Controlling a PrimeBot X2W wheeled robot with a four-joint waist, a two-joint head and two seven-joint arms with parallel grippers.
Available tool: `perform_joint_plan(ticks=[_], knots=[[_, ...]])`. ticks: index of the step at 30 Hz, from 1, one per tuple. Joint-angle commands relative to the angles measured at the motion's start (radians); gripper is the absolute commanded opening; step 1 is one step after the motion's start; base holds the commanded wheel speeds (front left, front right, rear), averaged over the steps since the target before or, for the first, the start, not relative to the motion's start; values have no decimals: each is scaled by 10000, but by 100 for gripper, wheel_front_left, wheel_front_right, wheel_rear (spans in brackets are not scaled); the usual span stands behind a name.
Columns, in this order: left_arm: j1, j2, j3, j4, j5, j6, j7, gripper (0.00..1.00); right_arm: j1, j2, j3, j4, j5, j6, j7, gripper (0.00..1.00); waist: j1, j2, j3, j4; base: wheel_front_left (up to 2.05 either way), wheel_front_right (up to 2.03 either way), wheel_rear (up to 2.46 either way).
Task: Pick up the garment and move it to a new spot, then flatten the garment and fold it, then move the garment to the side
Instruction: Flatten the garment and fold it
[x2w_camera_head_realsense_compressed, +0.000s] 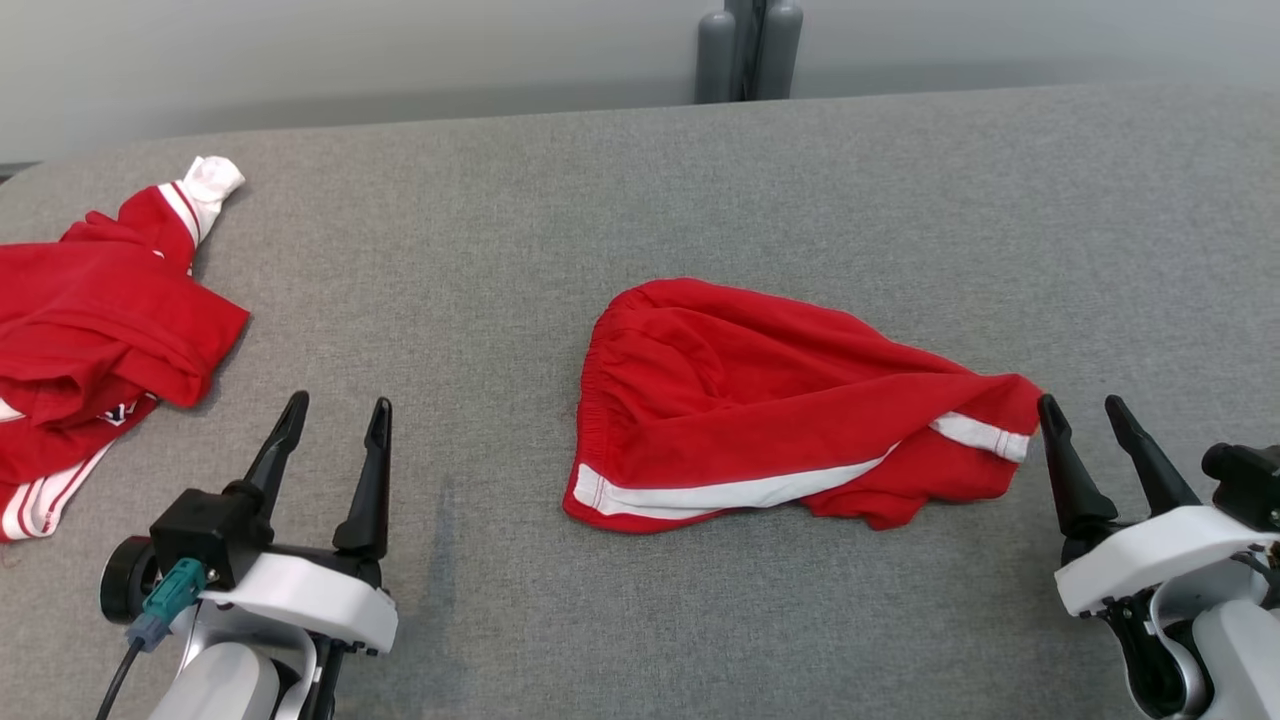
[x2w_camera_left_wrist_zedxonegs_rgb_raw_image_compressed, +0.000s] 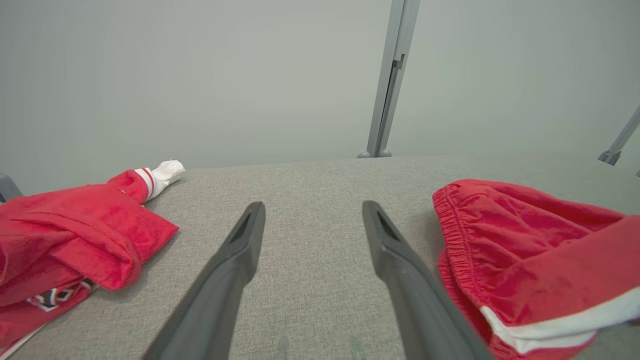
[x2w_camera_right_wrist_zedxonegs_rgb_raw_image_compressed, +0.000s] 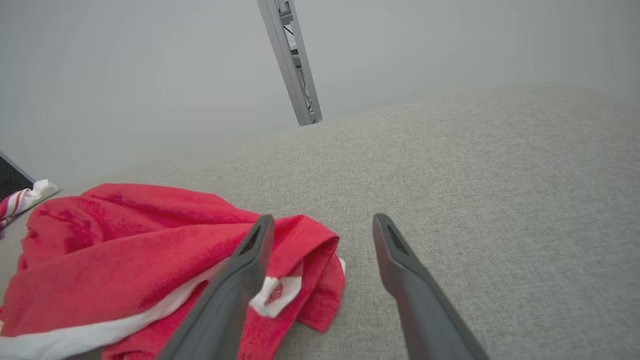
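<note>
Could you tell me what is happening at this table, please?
A two-armed robot is handling the red shorts, which lie crumpled on the grey table. Its right end effector is open beside their right corner; its left end effector is open too, apart from them. Neither holds anything. Another red garment lies heaped at the far left.

No legible text (emblem (x2w_camera_left_wrist_zedxonegs_rgb_raw_image_compressed: 54, 296) on the left red top (x2w_camera_head_realsense_compressed: 95, 320) too small)
</note>
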Motion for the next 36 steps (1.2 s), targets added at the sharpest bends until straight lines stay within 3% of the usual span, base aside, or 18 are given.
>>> perform_joint_plan(ticks=[1,6,15,28,36], knots=[[105,85,14,-26,-67,68,-14,100,160,-74,-54,-224,-95,2,-79,100,0,0,-96,-49,0,0,0],[379,119,67,-107,-96,189,-22,100,785,229,-595,-1756,-791,3,4,100,0,0,-423,-166,0,0,0],[1314,151,450,-502,-250,764,-59,100,1825,1327,-1276,-3775,-3213,2,844,100,0,0,-1136,-326,0,0,0],[1809,437,390,-1254,-14,1207,214,100,2477,1844,-1449,-4368,-3760,2,1361,100,0,0,-1192,-278,0,0,0],[711,361,-515,-1342,418,766,1064,100,2266,1915,-1516,-4389,-3666,2,1381,100,0,0,-793,-248,0,0,0]])
